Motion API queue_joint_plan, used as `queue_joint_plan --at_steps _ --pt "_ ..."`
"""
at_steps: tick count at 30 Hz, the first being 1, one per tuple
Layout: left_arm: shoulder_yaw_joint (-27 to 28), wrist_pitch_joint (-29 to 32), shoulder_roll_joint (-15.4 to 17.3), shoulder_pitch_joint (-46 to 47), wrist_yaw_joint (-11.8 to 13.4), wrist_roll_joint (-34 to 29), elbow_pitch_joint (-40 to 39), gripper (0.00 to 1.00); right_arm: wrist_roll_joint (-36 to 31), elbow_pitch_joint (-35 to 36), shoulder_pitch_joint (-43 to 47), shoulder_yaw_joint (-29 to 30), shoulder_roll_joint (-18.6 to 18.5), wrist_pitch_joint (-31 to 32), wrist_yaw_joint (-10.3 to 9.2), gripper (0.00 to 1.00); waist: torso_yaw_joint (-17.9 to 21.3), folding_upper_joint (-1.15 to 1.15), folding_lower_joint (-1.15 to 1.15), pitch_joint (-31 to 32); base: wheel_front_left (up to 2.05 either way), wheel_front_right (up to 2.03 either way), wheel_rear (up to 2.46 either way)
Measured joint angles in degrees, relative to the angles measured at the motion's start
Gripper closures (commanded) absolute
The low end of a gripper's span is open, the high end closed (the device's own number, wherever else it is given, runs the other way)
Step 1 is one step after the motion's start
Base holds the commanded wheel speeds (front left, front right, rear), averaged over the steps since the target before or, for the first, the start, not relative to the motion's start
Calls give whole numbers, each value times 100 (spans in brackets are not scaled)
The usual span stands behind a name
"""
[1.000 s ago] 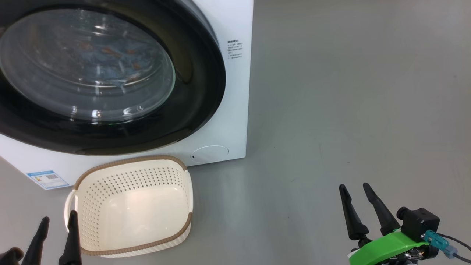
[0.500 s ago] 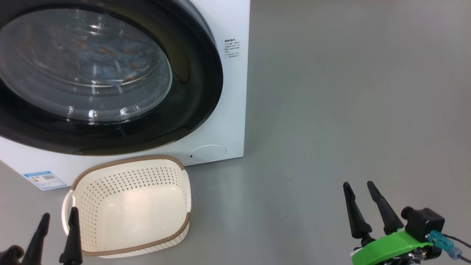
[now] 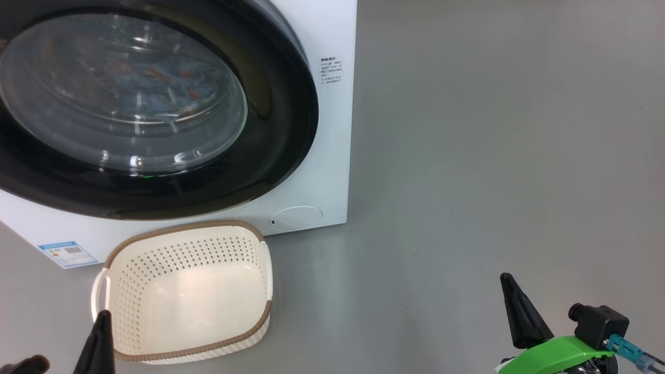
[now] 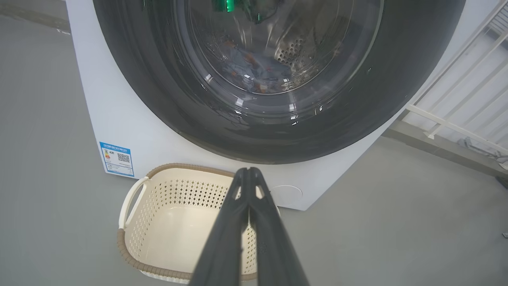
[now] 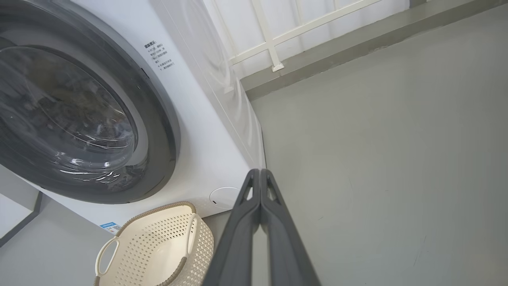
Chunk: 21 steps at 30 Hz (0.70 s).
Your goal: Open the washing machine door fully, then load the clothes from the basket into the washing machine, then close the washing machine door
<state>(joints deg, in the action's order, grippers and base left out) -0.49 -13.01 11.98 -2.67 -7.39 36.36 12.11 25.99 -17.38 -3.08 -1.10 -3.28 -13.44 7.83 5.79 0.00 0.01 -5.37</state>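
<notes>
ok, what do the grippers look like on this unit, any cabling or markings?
Both the left gripper and right gripper have two long, dark, tapering fingers with small cut-outs near the tips. The right wrist carries a bright green cover, a black boxy module and a teal plug with a thin cable. No markings visible.

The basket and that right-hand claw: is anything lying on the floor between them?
No. In the head view, the stretch between the basket and the right gripper is bare grey floor. The gripper is shut and holds nothing.
</notes>
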Motion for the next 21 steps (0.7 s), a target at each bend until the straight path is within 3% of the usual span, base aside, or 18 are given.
queue_joint_plan --at_steps 21 --pt "73 345 -169 34 0 1002 87 100 1266 14 -3 77 -24 308 0 100 -105 0 0 91 0 0 0"
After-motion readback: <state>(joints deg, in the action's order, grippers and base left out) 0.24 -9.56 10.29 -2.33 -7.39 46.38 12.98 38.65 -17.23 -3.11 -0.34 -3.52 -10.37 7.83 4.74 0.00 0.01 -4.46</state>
